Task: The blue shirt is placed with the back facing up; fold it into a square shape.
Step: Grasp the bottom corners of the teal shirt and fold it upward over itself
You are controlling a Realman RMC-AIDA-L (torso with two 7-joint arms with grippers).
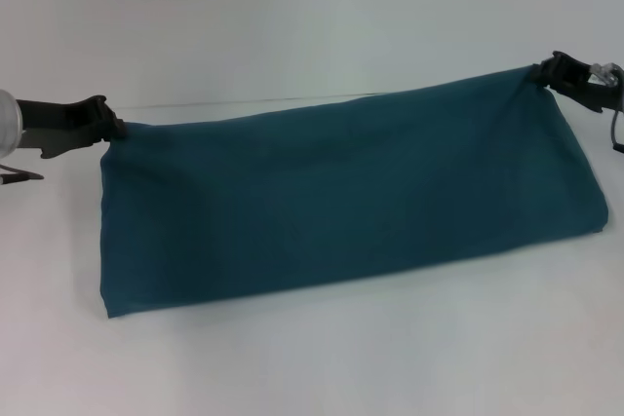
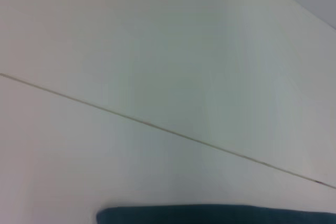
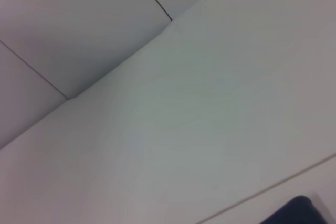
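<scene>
Blue shirt [image 1: 351, 202] stretched across white desk [image 1: 312, 358]
Pinched at far corners by left tool [image 1: 115, 131] and right tool [image 1: 542, 75], both clamped on fabric

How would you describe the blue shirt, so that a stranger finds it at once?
On the white table, the blue shirt stretches between the left claw and the right claw, each pinching one corner. It is the only dark teal cloth there.

Blue shirt [image 1: 351, 197]: plain dark teal, folded into a long band, stretched taut across the table, pinched at both upper corners, lower edge resting on the surface.
</scene>
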